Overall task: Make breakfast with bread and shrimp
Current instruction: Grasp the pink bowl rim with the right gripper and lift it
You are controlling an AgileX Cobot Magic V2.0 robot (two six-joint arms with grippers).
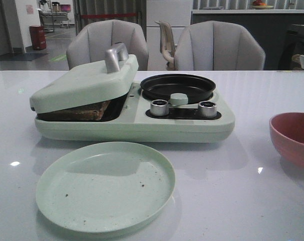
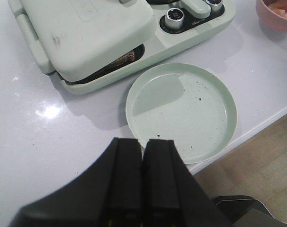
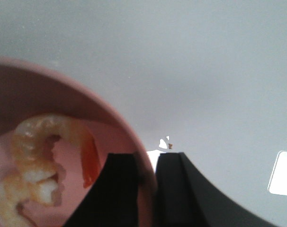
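Toasted bread (image 1: 82,111) with a dark crust lies in the pale green sandwich press (image 1: 82,83), under its half-lowered lid; its edge also shows in the left wrist view (image 2: 127,58). The shrimp (image 3: 39,156), curled, orange-pink and white, lies in the pink bowl (image 3: 129,123). My right gripper (image 3: 146,163) stands astride the bowl's rim, one finger inside and one outside, closing on it. My left gripper (image 2: 143,146) is shut and empty, above the table by the near edge of the green plate (image 2: 181,111).
The green plate (image 1: 106,187) lies in front of the appliance and holds only crumbs. A black round pan (image 1: 178,86) and two silver knobs (image 1: 159,107) are on the appliance's right half. The pink bowl (image 1: 295,138) stands at the right edge. Chairs stand behind the table.
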